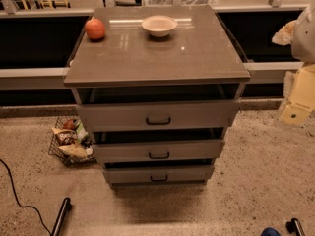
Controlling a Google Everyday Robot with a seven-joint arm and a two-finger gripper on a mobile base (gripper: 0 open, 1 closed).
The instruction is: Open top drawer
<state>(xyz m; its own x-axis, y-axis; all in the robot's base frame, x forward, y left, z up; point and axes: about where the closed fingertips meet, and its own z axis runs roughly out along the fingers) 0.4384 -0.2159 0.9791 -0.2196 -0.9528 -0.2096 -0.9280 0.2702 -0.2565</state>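
top drawer [197, 116] | handle [158, 120] untouched | gripper [298, 101] at right edge, well apart (grip: cannot tell)

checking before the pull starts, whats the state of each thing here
top drawer: not pulled out, handle free
middle drawer: pushed in
bottom drawer: pushed in
bowl: upright, looks empty
red fruit: whole, resting on cabinet top
wire basket: upright, holding packets
gripper: at right edge, clear of the drawers

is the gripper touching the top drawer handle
No, the gripper is at the right edge of the view, clear of the handle on the top drawer.
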